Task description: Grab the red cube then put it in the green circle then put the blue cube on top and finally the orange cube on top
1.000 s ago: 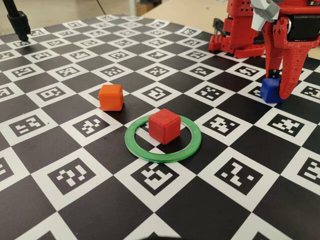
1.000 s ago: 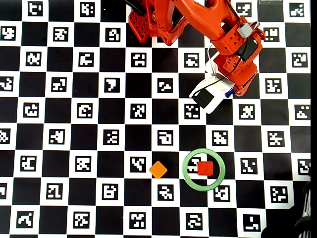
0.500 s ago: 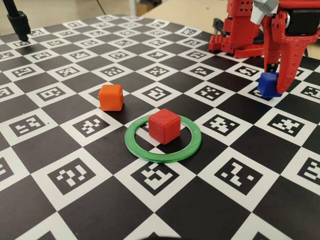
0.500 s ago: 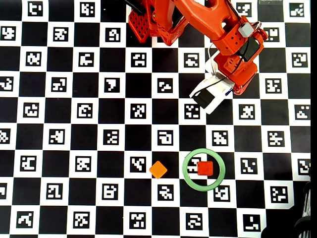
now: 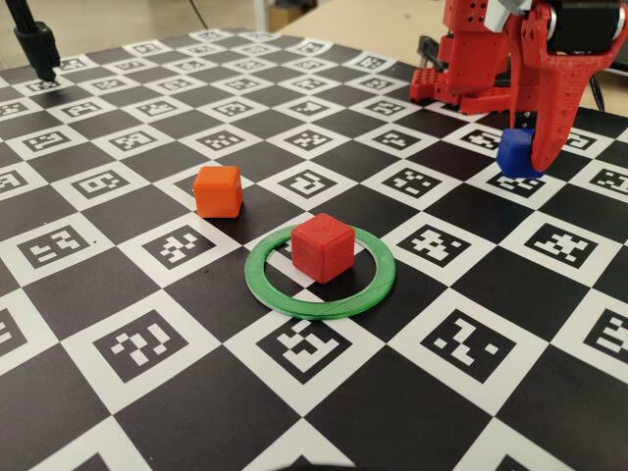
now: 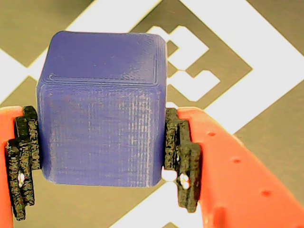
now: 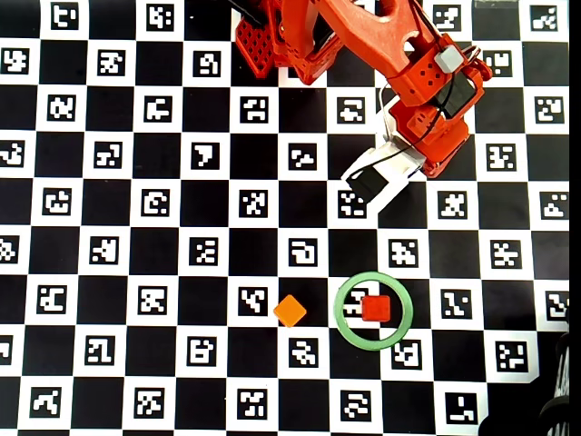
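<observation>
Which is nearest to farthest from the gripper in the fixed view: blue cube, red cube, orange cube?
From the gripper:
1. blue cube, held between its fingers, off the board at far right.
2. red cube, inside the green circle, centre.
3. orange cube, left of the circle, farthest.

red printed arm, black-padded jaws
</observation>
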Robot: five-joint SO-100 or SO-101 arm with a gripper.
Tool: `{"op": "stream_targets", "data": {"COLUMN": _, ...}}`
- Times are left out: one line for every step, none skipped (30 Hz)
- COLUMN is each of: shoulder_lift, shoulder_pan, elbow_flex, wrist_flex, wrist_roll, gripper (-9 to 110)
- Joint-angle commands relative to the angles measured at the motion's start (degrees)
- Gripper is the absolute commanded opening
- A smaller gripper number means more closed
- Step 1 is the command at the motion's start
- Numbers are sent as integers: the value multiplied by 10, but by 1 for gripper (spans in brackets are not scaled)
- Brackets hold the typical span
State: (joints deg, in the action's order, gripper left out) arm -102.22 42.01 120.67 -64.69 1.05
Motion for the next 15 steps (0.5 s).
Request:
{"op": "stream_targets", "data": {"shoulder_lift": -48, "shoulder_pan": -13, "elbow_flex": -51, "wrist_flex": -10, "wrist_roll": 2, "gripper": 8}}
{"op": "stream_targets", "data": {"shoulder_lift": -48, "shoulder_pan": -18, "elbow_flex": -54, "wrist_flex": -11, "wrist_roll": 2, "gripper": 8}}
{"op": "stream_targets", "data": {"shoulder_lift": -48, "shoulder_pan": -24, "elbow_flex": -57, "wrist_flex": -14, "wrist_roll": 2, "gripper": 8}}
{"op": "stream_targets", "data": {"shoulder_lift": -46, "shoulder_pan": -31, "elbow_flex": -64, "wrist_flex": -18, "wrist_roll": 1, "gripper": 8}}
{"op": "stream_targets", "data": {"shoulder_lift": -43, "shoulder_pan": -40, "elbow_flex": -72, "wrist_flex": -22, "wrist_roll": 0, "gripper": 8}}
{"op": "stream_targets", "data": {"shoulder_lift": -39, "shoulder_pan": -47, "elbow_flex": -83, "wrist_flex": -27, "wrist_roll": -1, "gripper": 8}}
{"op": "stream_targets", "data": {"shoulder_lift": -33, "shoulder_pan": -55, "elbow_flex": -95, "wrist_flex": -35, "wrist_roll": -1, "gripper": 8}}
{"op": "stream_targets", "data": {"shoulder_lift": -26, "shoulder_pan": -63, "elbow_flex": -108, "wrist_flex": -42, "wrist_roll": 0, "gripper": 8}}
{"op": "stream_targets", "data": {"shoulder_lift": -20, "shoulder_pan": -71, "elbow_flex": -122, "wrist_flex": -48, "wrist_roll": 1, "gripper": 8}}
{"op": "stream_targets", "data": {"shoulder_lift": -13, "shoulder_pan": -79, "elbow_flex": -135, "wrist_flex": -55, "wrist_roll": 1, "gripper": 8}}
{"op": "stream_targets", "data": {"shoulder_lift": -6, "shoulder_pan": -86, "elbow_flex": -148, "wrist_flex": -62, "wrist_roll": 3, "gripper": 8}}
{"op": "stream_targets", "data": {"shoulder_lift": 0, "shoulder_pan": -91, "elbow_flex": -159, "wrist_flex": -66, "wrist_roll": 4, "gripper": 8}}
{"op": "stream_targets", "data": {"shoulder_lift": 5, "shoulder_pan": -95, "elbow_flex": -167, "wrist_flex": -70, "wrist_roll": 4, "gripper": 8}}
{"op": "stream_targets", "data": {"shoulder_lift": 10, "shoulder_pan": -98, "elbow_flex": -175, "wrist_flex": -73, "wrist_roll": 4, "gripper": 8}}
{"op": "stream_targets", "data": {"shoulder_lift": 13, "shoulder_pan": -100, "elbow_flex": -181, "wrist_flex": -76, "wrist_roll": 4, "gripper": 8}}
